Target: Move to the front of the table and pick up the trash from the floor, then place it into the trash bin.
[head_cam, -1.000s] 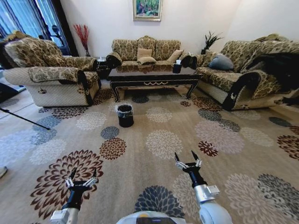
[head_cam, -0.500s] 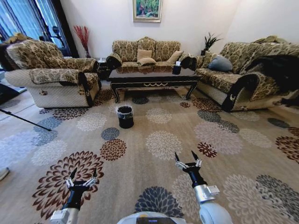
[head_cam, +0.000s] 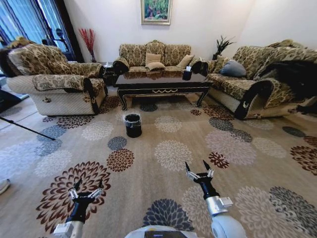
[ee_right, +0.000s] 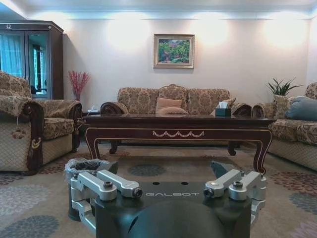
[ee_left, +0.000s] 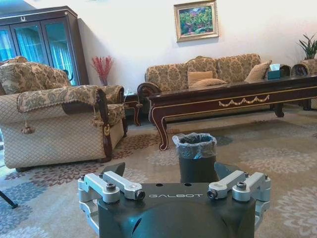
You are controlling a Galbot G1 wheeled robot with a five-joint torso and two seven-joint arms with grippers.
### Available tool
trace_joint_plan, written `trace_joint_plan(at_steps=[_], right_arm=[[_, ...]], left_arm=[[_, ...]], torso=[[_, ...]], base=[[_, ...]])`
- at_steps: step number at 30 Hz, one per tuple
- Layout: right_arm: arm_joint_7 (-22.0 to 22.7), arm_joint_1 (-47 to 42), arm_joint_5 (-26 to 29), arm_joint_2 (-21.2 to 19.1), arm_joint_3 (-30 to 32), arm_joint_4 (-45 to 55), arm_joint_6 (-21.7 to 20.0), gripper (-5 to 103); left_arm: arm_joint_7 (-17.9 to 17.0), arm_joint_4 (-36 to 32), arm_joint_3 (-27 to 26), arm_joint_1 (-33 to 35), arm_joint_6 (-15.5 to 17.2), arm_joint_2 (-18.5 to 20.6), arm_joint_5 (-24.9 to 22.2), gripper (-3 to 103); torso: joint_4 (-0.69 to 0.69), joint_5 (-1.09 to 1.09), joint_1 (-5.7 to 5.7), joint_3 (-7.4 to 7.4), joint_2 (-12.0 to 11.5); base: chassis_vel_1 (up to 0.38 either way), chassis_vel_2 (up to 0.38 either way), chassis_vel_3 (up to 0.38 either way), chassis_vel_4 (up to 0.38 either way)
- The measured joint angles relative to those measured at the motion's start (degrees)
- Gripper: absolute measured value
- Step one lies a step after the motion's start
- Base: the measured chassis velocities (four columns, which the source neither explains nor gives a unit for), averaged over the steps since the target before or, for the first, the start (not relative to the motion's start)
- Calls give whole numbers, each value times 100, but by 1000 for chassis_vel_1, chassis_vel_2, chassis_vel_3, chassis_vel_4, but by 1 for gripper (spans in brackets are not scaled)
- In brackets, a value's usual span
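The dark coffee desk (head_cam: 162, 82) runs lengthwise across the sofa's front; the black trash bin (head_cam: 132, 124) stands upright before it. Left claw (head_cam: 87, 189) and right claw (head_cam: 199, 170) hover spread, empty.

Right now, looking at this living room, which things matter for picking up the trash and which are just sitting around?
For the job:
- trash bin, on the floor
- table behind it
- left gripper and right gripper, both open, held low

Just about:
- armchair
- sofa
- tissue box on the table
- painting
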Motion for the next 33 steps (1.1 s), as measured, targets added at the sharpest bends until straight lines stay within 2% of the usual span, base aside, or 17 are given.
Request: trace_joint_plan(at_steps=[33], right_arm=[[0,0,0,0,0,0,0,100]], left_arm=[[0,0,0,0,0,0,0,100]], torso=[[0,0,281,493,774]], base=[[0,0,0,0]])
